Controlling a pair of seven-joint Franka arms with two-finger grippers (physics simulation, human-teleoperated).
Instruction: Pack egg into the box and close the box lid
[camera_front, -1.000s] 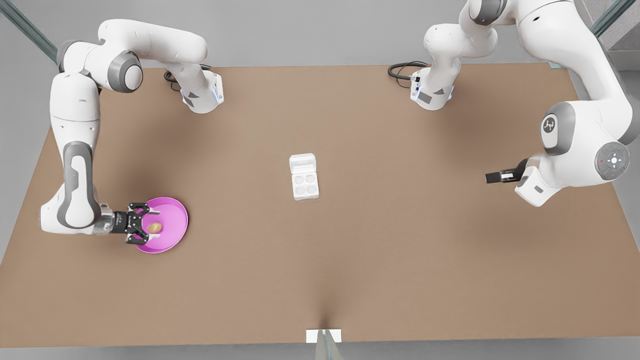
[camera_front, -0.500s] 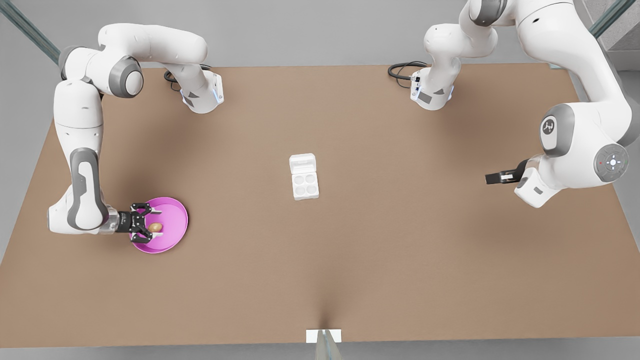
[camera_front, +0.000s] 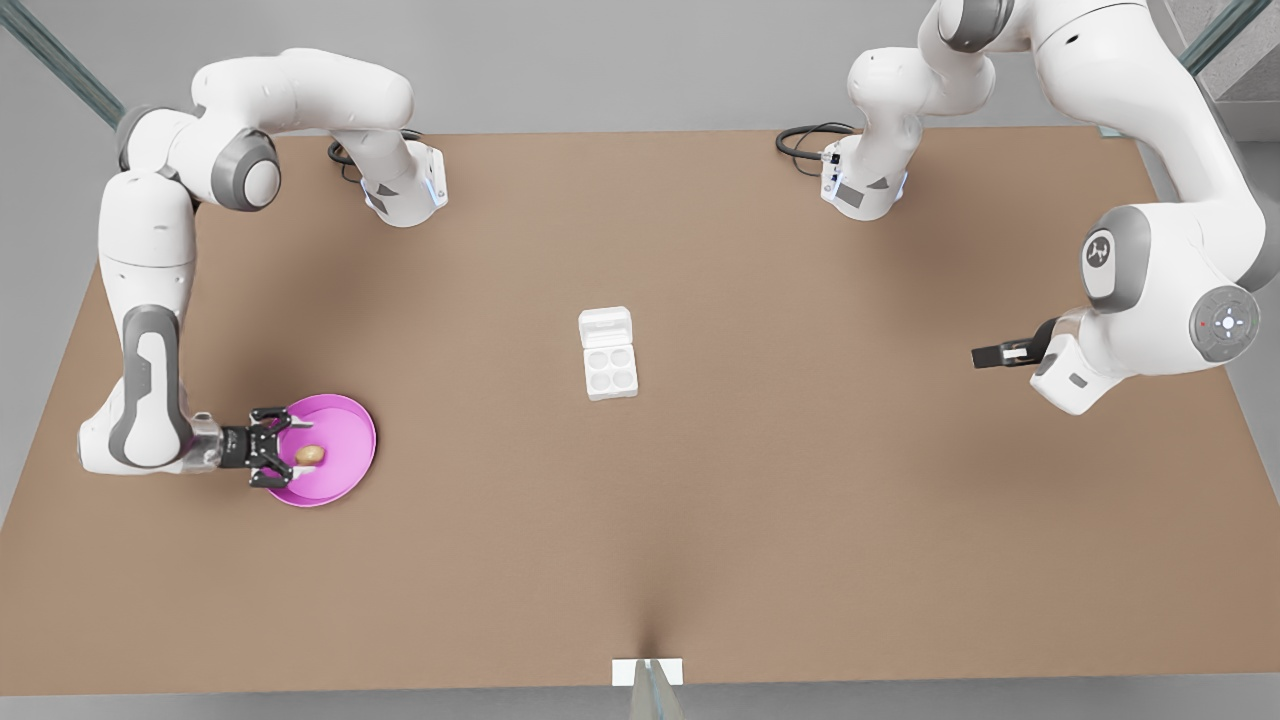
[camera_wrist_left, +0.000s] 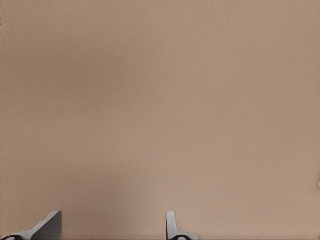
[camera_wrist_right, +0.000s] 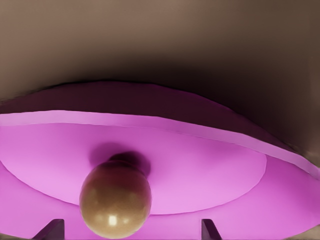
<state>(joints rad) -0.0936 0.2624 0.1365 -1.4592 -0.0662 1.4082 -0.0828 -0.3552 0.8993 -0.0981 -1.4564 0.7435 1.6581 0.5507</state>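
Observation:
The tan egg (camera_front: 310, 455) (camera_wrist_right: 115, 205) lies on a round pink plate (camera_front: 345, 440) (camera_wrist_right: 210, 165) at the front view's left. My right gripper (camera_front: 298, 455) (camera_wrist_right: 130, 231) is open and low over the plate, its fingertips on either side of the egg without touching it. The white box (camera_front: 610, 372) stands mid-table with four bare cups. The box lid (camera_front: 605, 327) lies open behind it. My left gripper (camera_front: 985, 355) (camera_wrist_left: 110, 226) waits open above bare table at the front view's right.
The brown table (camera_front: 800, 520) spreads wide between plate and box. Both arm bases (camera_front: 405, 190) (camera_front: 865, 185) stand at the far edge, with a black cable (camera_front: 800, 140) beside each. A small white bracket (camera_front: 647, 670) sits at the near edge.
My right arm shifted its elbow and the gripper settled lower at the egg, drawing slightly toward the front view's left. The left arm barely moved.

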